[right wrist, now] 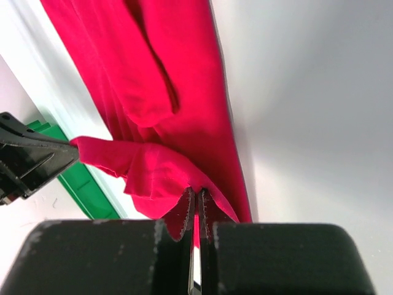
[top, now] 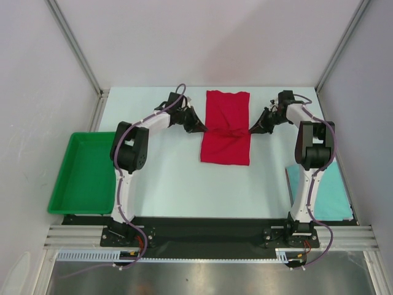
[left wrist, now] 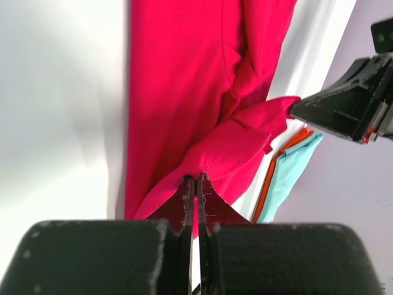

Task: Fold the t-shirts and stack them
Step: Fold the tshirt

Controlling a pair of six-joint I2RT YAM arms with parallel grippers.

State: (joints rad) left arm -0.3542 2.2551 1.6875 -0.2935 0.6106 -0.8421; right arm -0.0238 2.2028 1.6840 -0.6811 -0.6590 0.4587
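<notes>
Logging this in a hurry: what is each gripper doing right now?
The left gripper is shut on the red t-shirt, pinching its left edge.
The right gripper is shut on the red t-shirt, pinching its right edge.

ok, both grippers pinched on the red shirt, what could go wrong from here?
1. The left gripper and right gripper each pinch only a small edge bit of the red t-shirt; it could slip out mid-fold.
2. The cloth between them is bunched, so the fold may land skewed.
3. The teal t-shirt lies beside the base of the right arm; that arm might drag it.
</notes>
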